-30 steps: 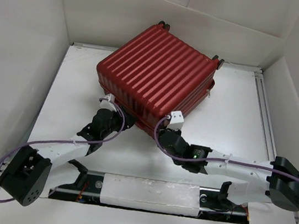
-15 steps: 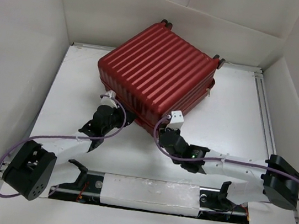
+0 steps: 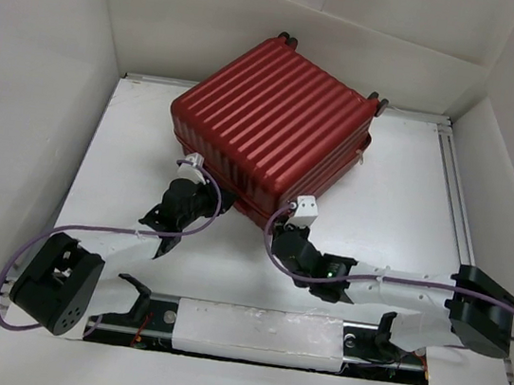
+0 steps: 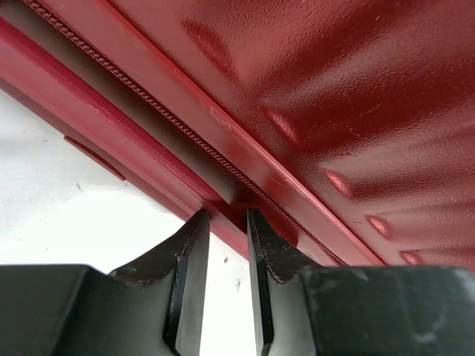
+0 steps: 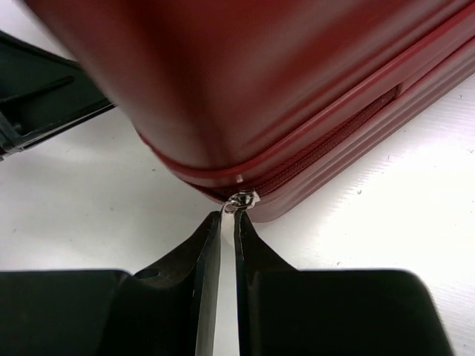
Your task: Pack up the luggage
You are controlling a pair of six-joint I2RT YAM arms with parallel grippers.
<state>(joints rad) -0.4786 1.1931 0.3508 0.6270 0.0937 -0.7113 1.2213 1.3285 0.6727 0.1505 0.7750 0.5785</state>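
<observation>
The luggage (image 3: pixel 271 127) is a dark red ribbed hard-shell suitcase lying flat at the back of the table, lid down, with small dark wheels at its far side. My left gripper (image 3: pixel 216 202) is at its near-left side. In the left wrist view the luggage (image 4: pixel 334 89) fills the frame, and the left gripper (image 4: pixel 224 215) has its jaws narrowly apart, pinching the red rim beside the zipper line. My right gripper (image 3: pixel 277 226) is at the near corner. There the luggage (image 5: pixel 223 74) shows a silver zipper pull (image 5: pixel 241 200), with the right gripper (image 5: pixel 228 216) nearly closed on its tab.
White walls (image 3: pixel 53 78) enclose the table (image 3: pixel 399 203) on the left, back and right. A white padded strip (image 3: pixel 257 331) runs along the near edge between the arm bases. A metal rail (image 3: pixel 457 201) lines the right side.
Both grippers have narrowed their jaws at the suitcase's near edge. The right gripper has shifted a little toward the near corner, and the suitcase has nudged slightly.
</observation>
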